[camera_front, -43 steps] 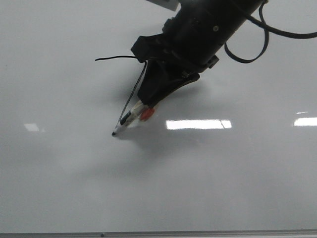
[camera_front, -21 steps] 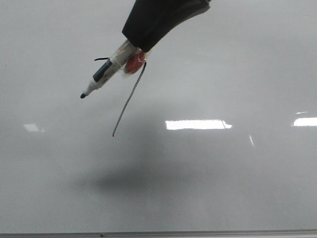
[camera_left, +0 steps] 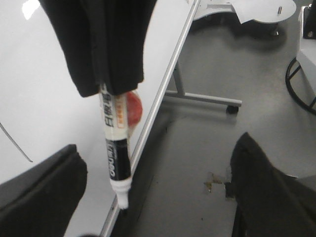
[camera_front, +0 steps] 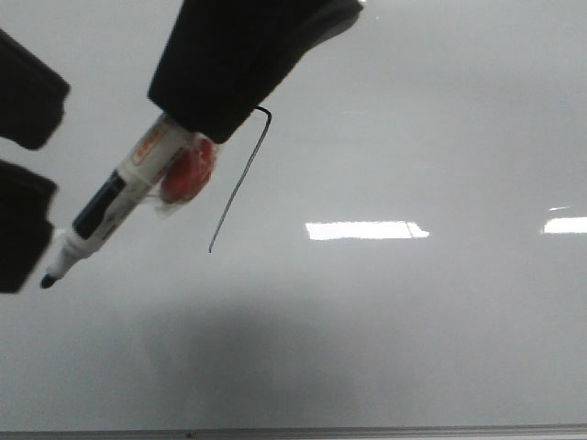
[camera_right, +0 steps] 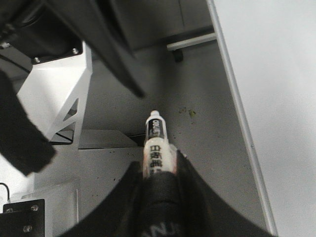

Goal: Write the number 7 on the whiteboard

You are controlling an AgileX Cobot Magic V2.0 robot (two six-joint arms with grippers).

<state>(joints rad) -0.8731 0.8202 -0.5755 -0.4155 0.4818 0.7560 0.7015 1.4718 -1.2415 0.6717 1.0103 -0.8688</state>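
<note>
The whiteboard (camera_front: 413,321) fills the front view. The number 7 (camera_front: 237,188) shows as a thin black slanted downstroke with a rounded corner; its top bar is hidden behind my right gripper. My right gripper (camera_front: 197,124) is shut on a white and black marker (camera_front: 105,211) with a red piece (camera_front: 188,174) on it. The marker is held off the board, close to the camera, tip down-left. My left gripper (camera_front: 27,156) is open at the left edge, its fingers on either side of the marker tip. The left wrist view shows the marker (camera_left: 114,143) between my open left fingers (camera_left: 44,187).
The board's thin grey lower frame (camera_front: 367,431) runs along the bottom. Bright light reflections (camera_front: 367,229) lie on the board. Below the board are a grey floor, the stand's leg with a caster (camera_left: 207,98), and a white robot base (camera_right: 54,94).
My right gripper lifted the marker off the end of the downstroke and moved it left and toward the camera. My left gripper's fingers came into view at the left edge.
</note>
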